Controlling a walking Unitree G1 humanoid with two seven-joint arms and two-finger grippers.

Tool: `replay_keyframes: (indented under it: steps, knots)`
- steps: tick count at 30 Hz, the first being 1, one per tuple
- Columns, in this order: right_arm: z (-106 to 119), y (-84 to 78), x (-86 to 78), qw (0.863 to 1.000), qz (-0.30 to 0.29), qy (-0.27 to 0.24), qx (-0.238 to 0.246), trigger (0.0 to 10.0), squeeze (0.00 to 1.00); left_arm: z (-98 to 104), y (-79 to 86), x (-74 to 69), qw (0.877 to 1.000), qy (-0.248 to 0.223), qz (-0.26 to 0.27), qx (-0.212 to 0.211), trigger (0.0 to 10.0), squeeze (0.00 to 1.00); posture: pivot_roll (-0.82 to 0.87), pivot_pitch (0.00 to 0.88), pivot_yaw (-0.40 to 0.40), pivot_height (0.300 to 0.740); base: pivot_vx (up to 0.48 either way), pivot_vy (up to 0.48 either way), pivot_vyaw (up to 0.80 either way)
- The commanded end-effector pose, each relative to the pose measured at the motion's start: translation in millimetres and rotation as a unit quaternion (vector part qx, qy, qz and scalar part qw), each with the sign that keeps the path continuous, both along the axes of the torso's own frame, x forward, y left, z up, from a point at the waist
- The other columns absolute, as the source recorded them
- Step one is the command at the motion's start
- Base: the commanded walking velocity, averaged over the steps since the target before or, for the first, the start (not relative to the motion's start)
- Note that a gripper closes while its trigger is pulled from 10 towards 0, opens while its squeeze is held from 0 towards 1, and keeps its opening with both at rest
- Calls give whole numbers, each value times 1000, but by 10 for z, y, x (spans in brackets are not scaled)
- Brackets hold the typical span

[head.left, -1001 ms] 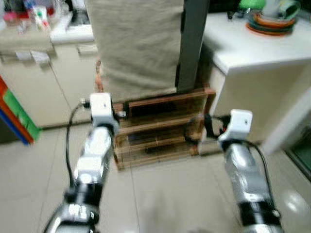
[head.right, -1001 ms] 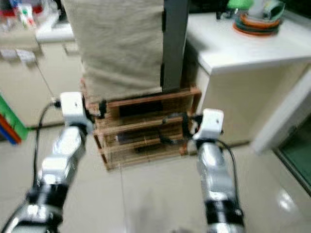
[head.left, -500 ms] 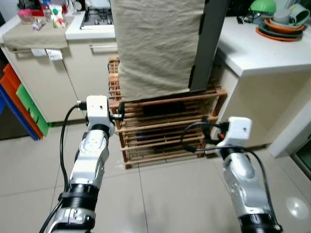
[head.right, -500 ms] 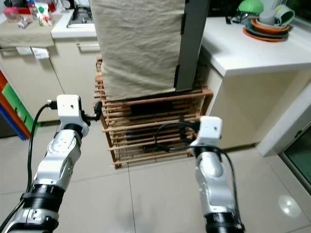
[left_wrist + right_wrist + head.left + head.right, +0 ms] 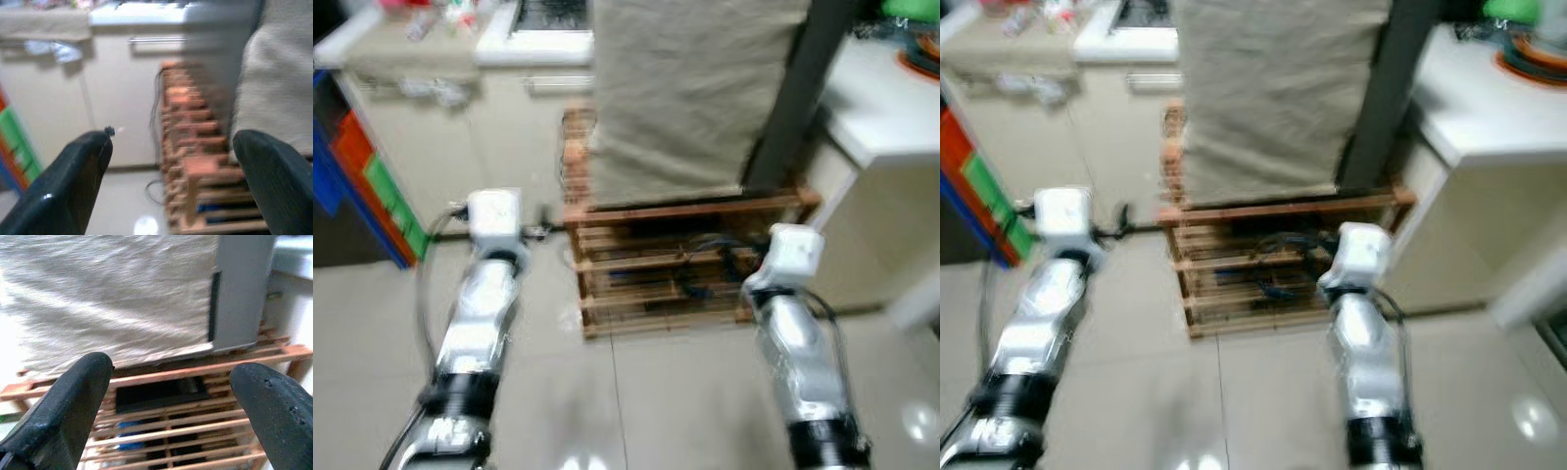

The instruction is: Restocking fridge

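1. Blurred views suggest walking; the approach is best squared to the wooden rack (image 5: 680, 259) and steadied before any reach.
2. Left gripper (image 5: 171, 161) and right gripper (image 5: 168, 391): jaws apart, nothing held.
3. Fridge (image 5: 1386, 98), tall axis upright, cloth (image 5: 690, 93) draped over its facing side, stands on the rack beside the white counter (image 5: 1489, 108).

Two silver metallic robot arms with black bands near the elbow, each ending in a white boxy wrist block; a thin black cable loops beside the left arm (image 5: 480, 313) and another beside the right arm (image 5: 798, 343). Each gripper has two thick, rounded, glossy black fingers (image 5: 73, 396)
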State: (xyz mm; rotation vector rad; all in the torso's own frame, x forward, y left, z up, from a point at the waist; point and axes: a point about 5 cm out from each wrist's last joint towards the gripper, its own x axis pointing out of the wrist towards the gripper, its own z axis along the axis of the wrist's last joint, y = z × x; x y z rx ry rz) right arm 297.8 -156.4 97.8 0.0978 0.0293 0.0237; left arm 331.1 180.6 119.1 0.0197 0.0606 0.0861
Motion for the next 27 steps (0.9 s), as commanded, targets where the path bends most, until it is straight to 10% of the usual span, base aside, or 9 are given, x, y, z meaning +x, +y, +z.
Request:
replay_keyframes:
  steps: [1,18,23,27]
  knots:
    - [2,-108,-16,1000,-17,0,-2,10000,59,46,-112,19,1000,-8,-24,0,10000,0,-115,0,20,740,398,270,0]
    - [53,-194,21,998,-57,-25,14,10000,63,84,-169,-39,995,-20,-96,13,10000,0,-80,0,39,740,197,156,-118]
    - [-10,-394,-231,996,-83,-20,-10,10000,78,-8,42,-528,986,-7,-164,26,10000,0,-78,0,27,740,0,480,-800]
    - [-42,-428,-280,997,-80,-13,-16,10000,75,-40,60,-616,987,-1,-162,17,10000,0,-67,0,10,740,0,480,-800]
